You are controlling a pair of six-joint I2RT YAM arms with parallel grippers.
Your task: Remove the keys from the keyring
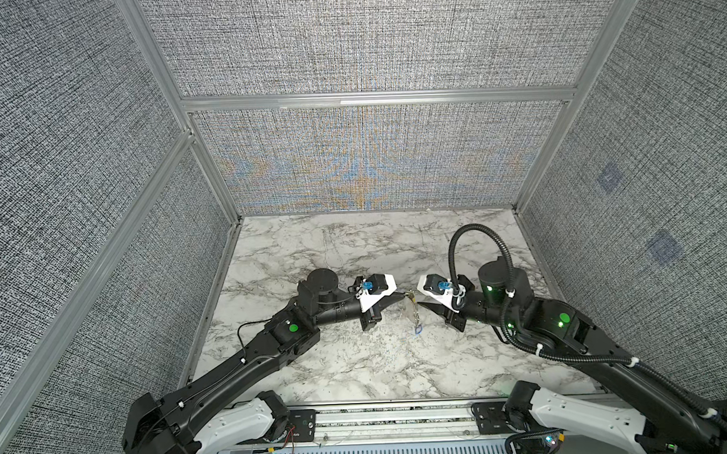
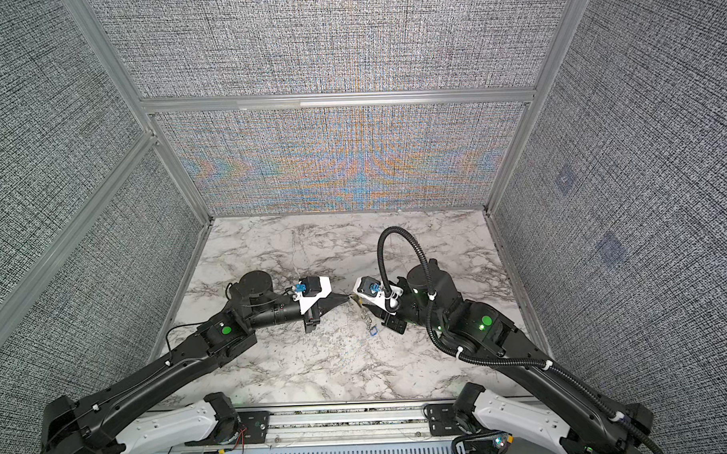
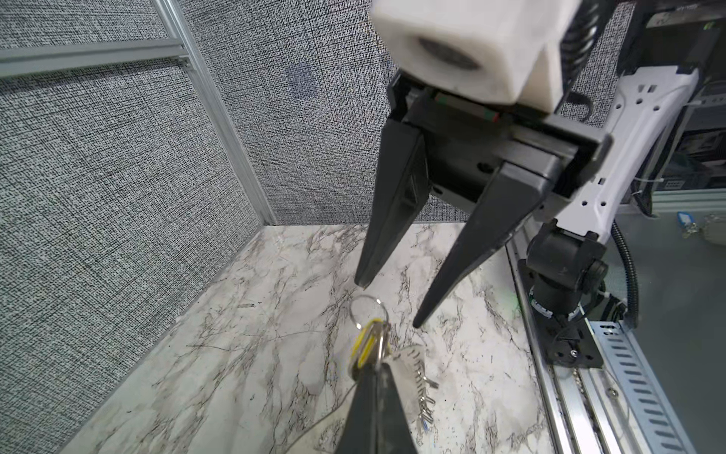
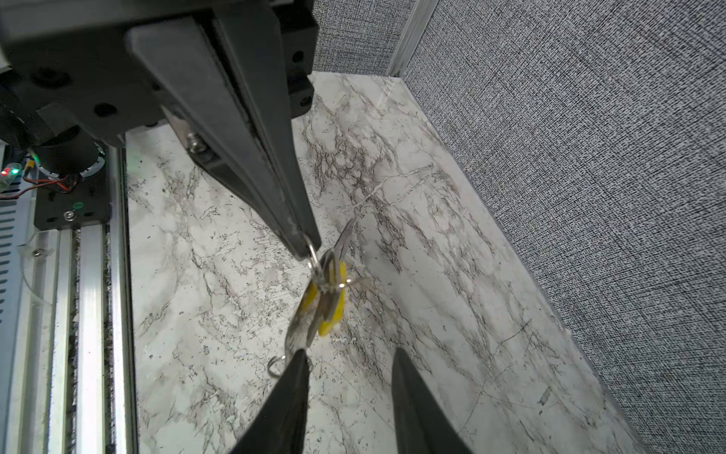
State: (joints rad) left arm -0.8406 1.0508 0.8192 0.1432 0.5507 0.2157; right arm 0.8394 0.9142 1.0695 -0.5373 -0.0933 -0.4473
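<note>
The bunch hangs above the marble table between my two grippers. My left gripper is shut on its top, where a thin wire ring and the yellow key meet. The keyring, a flat pale-looking loop with bumps along one edge, dangles beside them. The blue key hangs lowest. My right gripper stands open a short way off. Its fingers point at the upper part of the bunch, with nothing between the jaws.
Grey fabric walls with aluminium posts close the cell at the back and on both sides. A metal rail carrying both arm bases runs along the front edge. The marble table spreads out under the bunch.
</note>
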